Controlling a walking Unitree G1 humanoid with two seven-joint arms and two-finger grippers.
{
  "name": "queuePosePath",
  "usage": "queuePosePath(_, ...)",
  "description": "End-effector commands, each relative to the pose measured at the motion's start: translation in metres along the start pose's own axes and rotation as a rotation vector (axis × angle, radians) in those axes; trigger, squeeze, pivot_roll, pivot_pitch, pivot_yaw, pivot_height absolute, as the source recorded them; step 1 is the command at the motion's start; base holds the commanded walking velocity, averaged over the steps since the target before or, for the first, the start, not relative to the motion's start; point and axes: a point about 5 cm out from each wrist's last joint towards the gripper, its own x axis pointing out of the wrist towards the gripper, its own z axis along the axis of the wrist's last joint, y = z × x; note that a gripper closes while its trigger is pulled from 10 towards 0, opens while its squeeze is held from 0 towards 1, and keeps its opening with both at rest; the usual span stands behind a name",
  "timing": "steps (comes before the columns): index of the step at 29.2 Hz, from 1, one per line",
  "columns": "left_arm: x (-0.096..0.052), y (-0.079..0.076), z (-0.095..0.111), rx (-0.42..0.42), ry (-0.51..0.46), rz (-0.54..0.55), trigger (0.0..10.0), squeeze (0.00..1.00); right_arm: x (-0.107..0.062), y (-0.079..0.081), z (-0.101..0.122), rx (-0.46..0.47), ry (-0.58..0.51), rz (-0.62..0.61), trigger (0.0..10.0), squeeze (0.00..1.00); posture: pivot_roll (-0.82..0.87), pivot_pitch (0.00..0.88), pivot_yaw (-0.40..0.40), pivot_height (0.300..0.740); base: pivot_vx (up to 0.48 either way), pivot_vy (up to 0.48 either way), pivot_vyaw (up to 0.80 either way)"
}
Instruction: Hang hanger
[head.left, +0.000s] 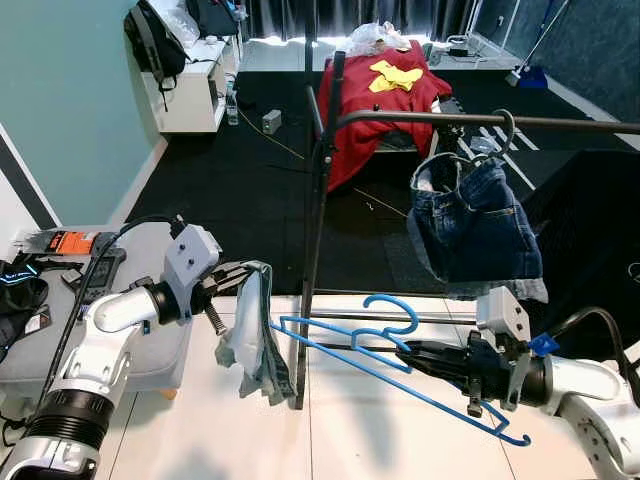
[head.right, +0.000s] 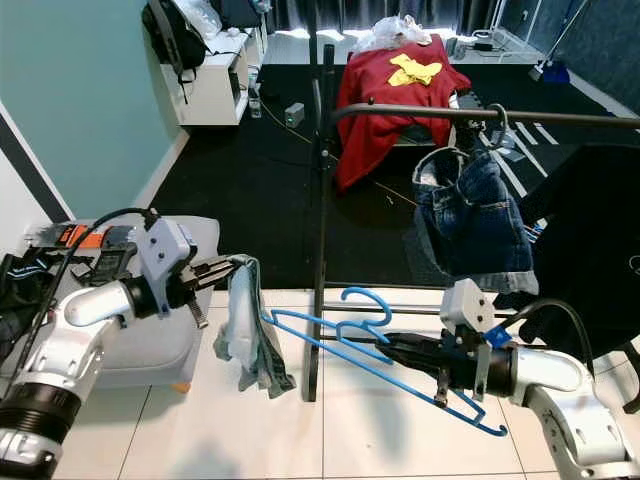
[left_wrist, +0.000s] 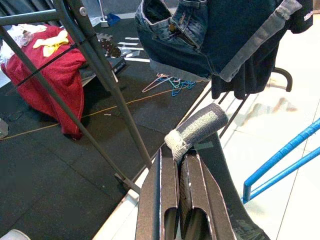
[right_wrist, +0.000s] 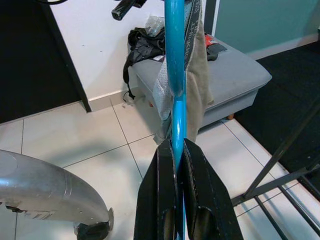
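A blue plastic hanger (head.left: 385, 352) lies tilted in the air low before the clothes rack (head.left: 318, 230), its hook (head.left: 398, 310) pointing up. My right gripper (head.left: 418, 355) is shut on its upper shoulder, seen close in the right wrist view (right_wrist: 175, 150). My left gripper (head.left: 235, 280) is shut on a pale grey denim garment (head.left: 255, 340) that hangs down from its fingers, just left of the rack's post. The garment's edge (left_wrist: 192, 132) sticks out between the black fingers. On the rack's top rail (head.left: 500, 121) hang dark blue denim shorts (head.left: 470, 225).
A grey padded stool (head.left: 150, 330) stands at the left behind my left arm. A red cloth (head.left: 385, 95) covers a chair beyond the rack. Spare hangers (left_wrist: 170, 82) lie on the black mat. A dark garment (head.right: 590, 220) hangs at the rack's right.
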Motion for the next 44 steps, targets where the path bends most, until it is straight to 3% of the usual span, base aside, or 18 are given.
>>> queuePosePath(1, 0.003, -0.003, -0.001, 0.0, 0.004, -0.013, 10.0, 0.0, 0.003, 0.003, -0.001, 0.007, -0.001, 0.025, 10.0, 0.0, -0.05, 0.072, 0.016, 0.74, 0.0, 0.0, 0.0)
queuePosePath(36, 0.002, 0.001, -0.003, 0.026, 0.033, 0.013, 10.0, 0.0, 0.003, 0.01, 0.0, 0.028, 0.011, 0.079, 10.0, 0.0, -0.05, 0.074, 0.016, 0.74, 0.0, 0.0, 0.0)
queuePosePath(42, 0.001, 0.001, -0.002, 0.02, 0.027, 0.012, 10.0, 0.0, 0.001, 0.007, -0.002, 0.02, 0.025, 0.055, 10.0, 0.0, -0.05, 0.073, 0.017, 0.74, 0.0, 0.0, 0.0)
queuePosePath(44, 0.001, 0.002, -0.003, 0.023, 0.031, 0.014, 10.0, 0.0, -0.001, -0.004, 0.007, -0.042, -0.034, -0.04, 10.0, 0.0, -0.06, 0.072, 0.021, 0.74, 0.0, 0.0, 0.0)
